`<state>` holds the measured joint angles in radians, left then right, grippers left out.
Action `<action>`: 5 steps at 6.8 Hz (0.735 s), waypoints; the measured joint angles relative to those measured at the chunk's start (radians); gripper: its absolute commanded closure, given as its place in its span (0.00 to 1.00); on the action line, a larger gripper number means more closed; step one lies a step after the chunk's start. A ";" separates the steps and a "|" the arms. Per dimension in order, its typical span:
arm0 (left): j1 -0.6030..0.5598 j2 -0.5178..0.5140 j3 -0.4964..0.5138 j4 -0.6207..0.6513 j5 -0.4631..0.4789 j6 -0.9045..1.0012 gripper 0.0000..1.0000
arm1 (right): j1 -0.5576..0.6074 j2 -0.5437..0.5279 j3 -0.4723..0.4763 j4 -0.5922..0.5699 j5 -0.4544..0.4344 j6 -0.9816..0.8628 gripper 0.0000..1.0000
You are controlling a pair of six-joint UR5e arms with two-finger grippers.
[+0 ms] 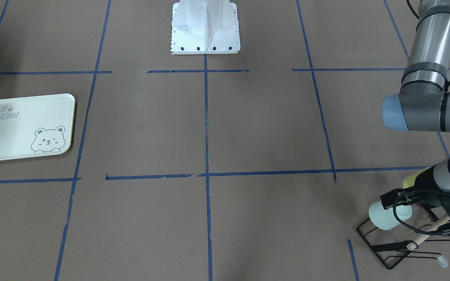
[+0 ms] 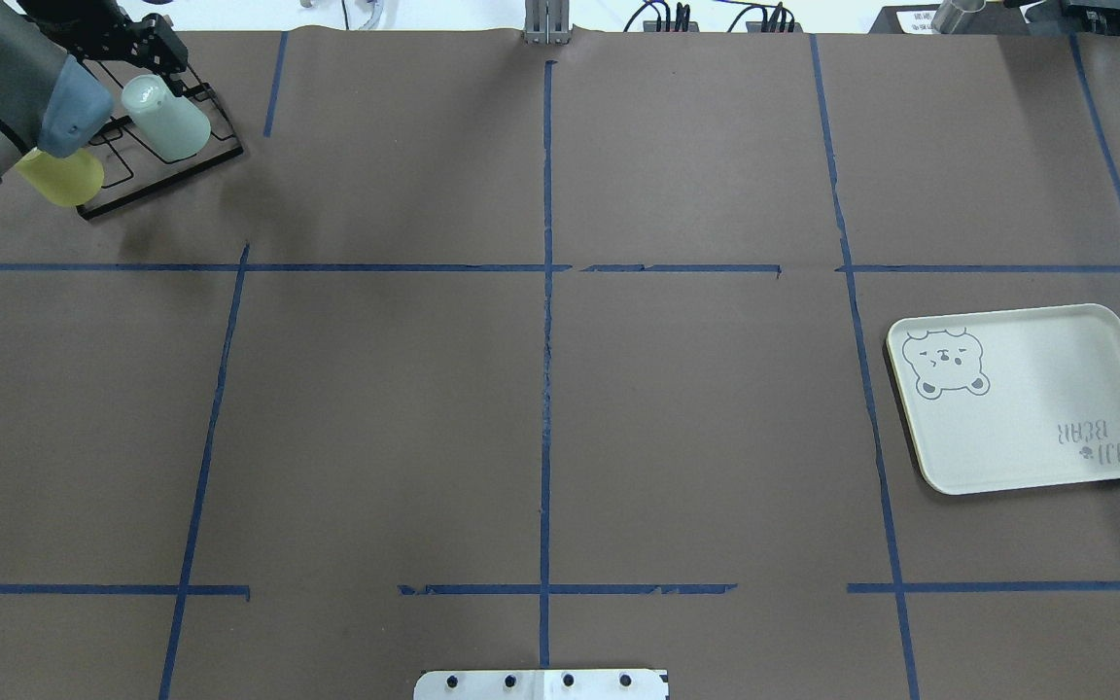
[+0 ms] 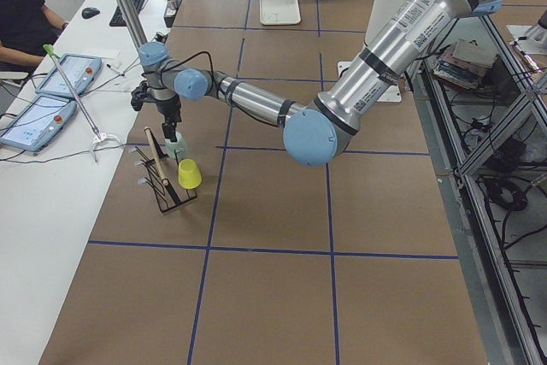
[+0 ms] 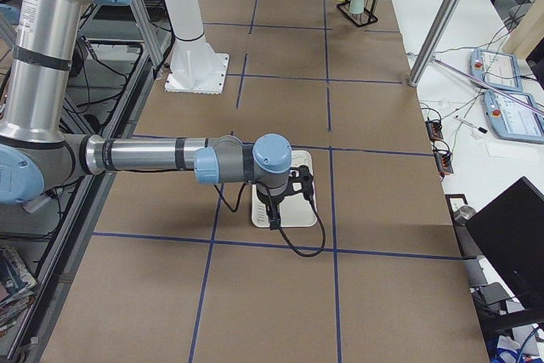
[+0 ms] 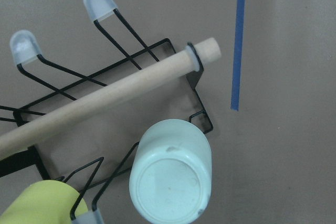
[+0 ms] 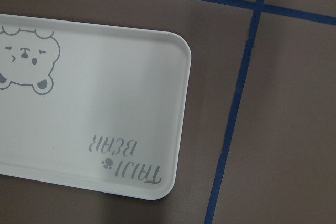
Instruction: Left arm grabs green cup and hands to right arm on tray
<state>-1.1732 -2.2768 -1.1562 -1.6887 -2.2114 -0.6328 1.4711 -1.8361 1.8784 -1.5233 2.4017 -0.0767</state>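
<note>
The green cup is pale mint and hangs upside down on a black wire rack at the table's far left corner. It also shows in the front view and, base towards the camera, in the left wrist view. My left gripper is right at the cup's base; I cannot tell how its jaws stand. The tray with the bear drawing lies empty on the right side. My right gripper hovers over the tray; whether it is open or shut I cannot tell.
A yellow-green cup hangs on the same rack next to the green one. A wooden rod runs along the rack's top. The robot's white base plate stands at the middle of one table edge. A person sits by the side desk.
</note>
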 measured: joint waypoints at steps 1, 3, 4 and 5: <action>0.005 -0.002 0.011 -0.009 0.001 -0.001 0.03 | 0.000 0.000 0.000 0.000 0.000 0.000 0.00; 0.014 -0.002 0.032 -0.031 0.001 -0.001 0.08 | 0.000 0.000 0.001 0.001 0.001 0.000 0.00; 0.016 -0.002 0.037 -0.037 0.001 -0.001 0.15 | 0.000 0.000 0.001 0.001 0.001 -0.001 0.00; 0.018 -0.001 0.039 -0.039 0.001 -0.001 0.24 | 0.000 0.000 0.001 0.002 0.001 0.000 0.00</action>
<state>-1.1549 -2.2781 -1.1176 -1.7277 -2.2105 -0.6336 1.4711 -1.8362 1.8796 -1.5218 2.4022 -0.0771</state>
